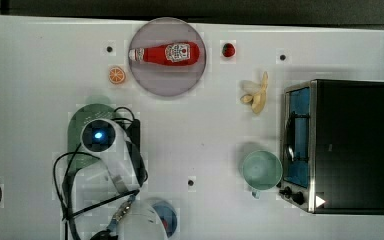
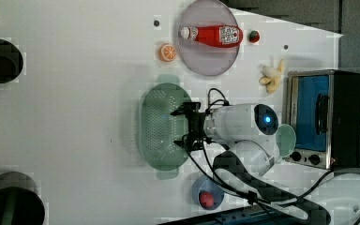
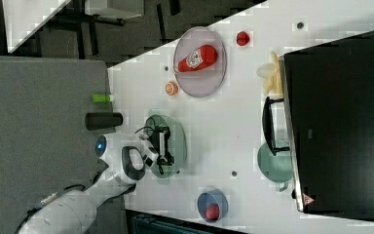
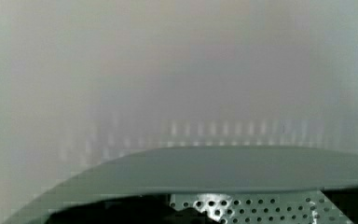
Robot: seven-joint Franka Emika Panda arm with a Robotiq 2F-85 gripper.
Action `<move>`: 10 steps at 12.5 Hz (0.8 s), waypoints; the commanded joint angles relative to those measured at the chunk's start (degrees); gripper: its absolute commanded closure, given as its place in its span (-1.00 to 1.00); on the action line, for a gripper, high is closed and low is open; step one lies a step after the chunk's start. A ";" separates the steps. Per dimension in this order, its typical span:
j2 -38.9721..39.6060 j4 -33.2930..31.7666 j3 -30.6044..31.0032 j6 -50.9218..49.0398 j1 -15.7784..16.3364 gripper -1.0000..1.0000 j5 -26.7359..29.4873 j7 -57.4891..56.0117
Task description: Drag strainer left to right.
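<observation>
Drag step: the gripper [image 2: 182, 127], jaws spread wide, is down inside the strainer [image 2: 157, 126], moving it along; next, it likely must keep dragging it to the right.

Pale mint-green oval strainer [image 2: 161, 126], dotted with small holes. Upright, mouth up, on the white worktop [image 2: 75, 108]. Well apart from the mint cup [image 2: 286, 139].

The ketchup bottle [image 1: 165, 53] lies on the plate [image 1: 167, 82]; in the top view the orange slice [image 1: 116, 75] sits left, the strawberry [image 1: 228, 49] right.
</observation>
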 commanded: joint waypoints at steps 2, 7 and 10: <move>-3.97 -1.90 -2.81 0.62 -3.19 -1.00 1.40 -5.41; -6.31 -4.66 -8.40 0.61 -4.79 -1.00 1.39 -11.86; -6.35 -4.83 -11.75 0.62 -4.85 -1.00 1.39 -15.83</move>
